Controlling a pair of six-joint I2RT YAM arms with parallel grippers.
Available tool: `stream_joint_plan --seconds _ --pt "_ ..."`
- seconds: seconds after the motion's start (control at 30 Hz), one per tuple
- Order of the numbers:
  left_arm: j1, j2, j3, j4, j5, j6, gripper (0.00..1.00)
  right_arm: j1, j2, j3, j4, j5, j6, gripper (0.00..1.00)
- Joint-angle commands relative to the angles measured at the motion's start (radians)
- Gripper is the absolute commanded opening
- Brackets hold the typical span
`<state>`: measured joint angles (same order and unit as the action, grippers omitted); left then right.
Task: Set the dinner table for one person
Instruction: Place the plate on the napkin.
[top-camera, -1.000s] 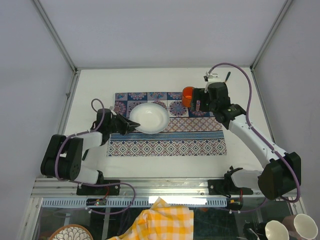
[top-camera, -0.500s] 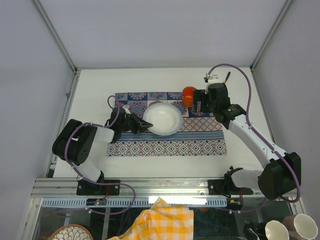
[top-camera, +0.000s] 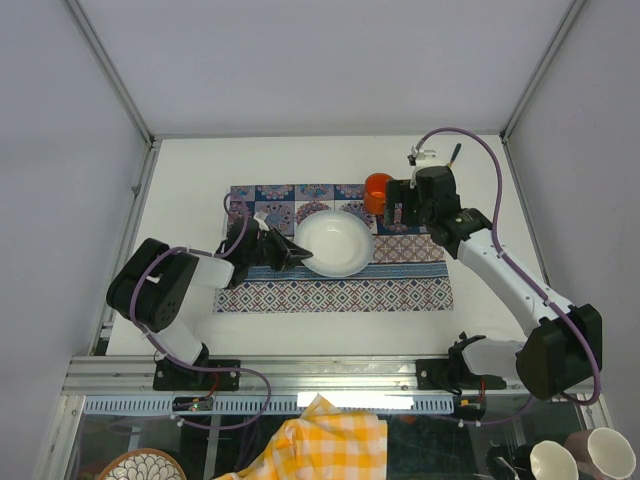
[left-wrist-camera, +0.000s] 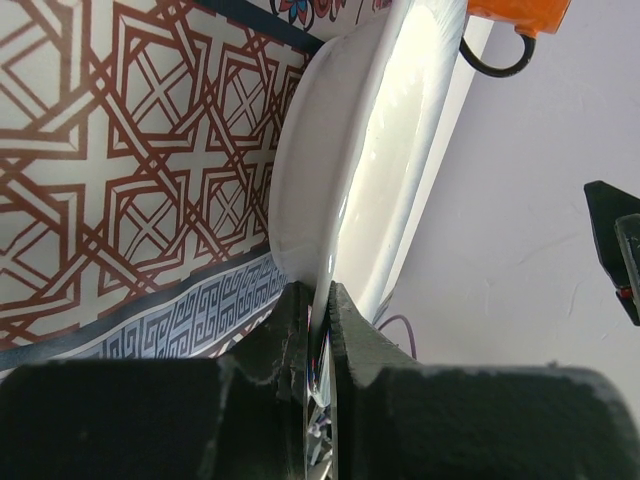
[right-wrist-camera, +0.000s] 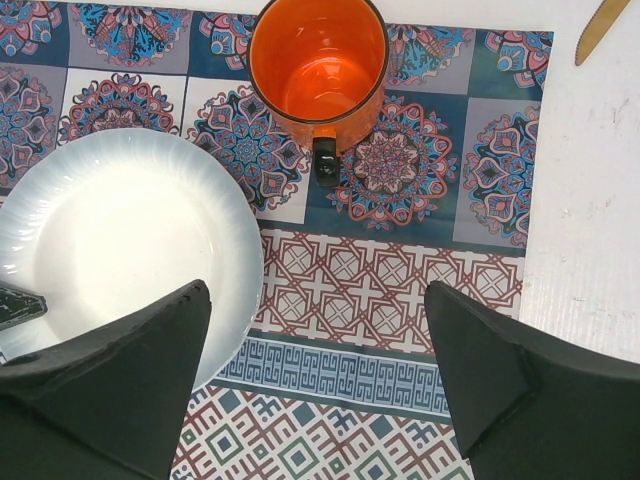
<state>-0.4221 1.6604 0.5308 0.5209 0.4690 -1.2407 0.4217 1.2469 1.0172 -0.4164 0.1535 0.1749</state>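
Left wrist: my left gripper (left-wrist-camera: 320, 298) pinches white bowl (left-wrist-camera: 310, 180) rim.
Right gripper (right-wrist-camera: 312, 300): I see it wide apart, empty.

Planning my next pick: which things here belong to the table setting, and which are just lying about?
Job: white plate, orange mug, patterned cloth, dinner table.
Lying about, beyond the near rail: yellow checked cloth, pale cups, patterned bowl.

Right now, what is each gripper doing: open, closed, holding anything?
Left gripper: shut on the rim of the white bowl.
Right gripper: open, holding nothing.
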Motion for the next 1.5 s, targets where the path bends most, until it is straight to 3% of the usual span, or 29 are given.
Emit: stream_joint_plan --seconds 0.0,0.63,1.03,1.47 --pt "0.0 -0.051 0.05 0.11 -0.009 0.025 0.0 0.002 -0.018 0.047 0.023 0.026 -0.017 0.92" --pt "0.086 -0.083 0.019 0.021 -0.052 0.109 0.0 0.002 -0.013 0.046 0.016 0.029 -0.019 0.92" --pt "0.086 0.032 -0.076 0.248 0.026 -0.018 0.0 0.002 -0.012 0.046 0.013 0.035 -0.02 0.92" --pt "0.061 0.143 -0.027 0.428 0.09 -0.114 0.0 0.002 0.002 0.047 0.012 0.03 -0.015 0.92"
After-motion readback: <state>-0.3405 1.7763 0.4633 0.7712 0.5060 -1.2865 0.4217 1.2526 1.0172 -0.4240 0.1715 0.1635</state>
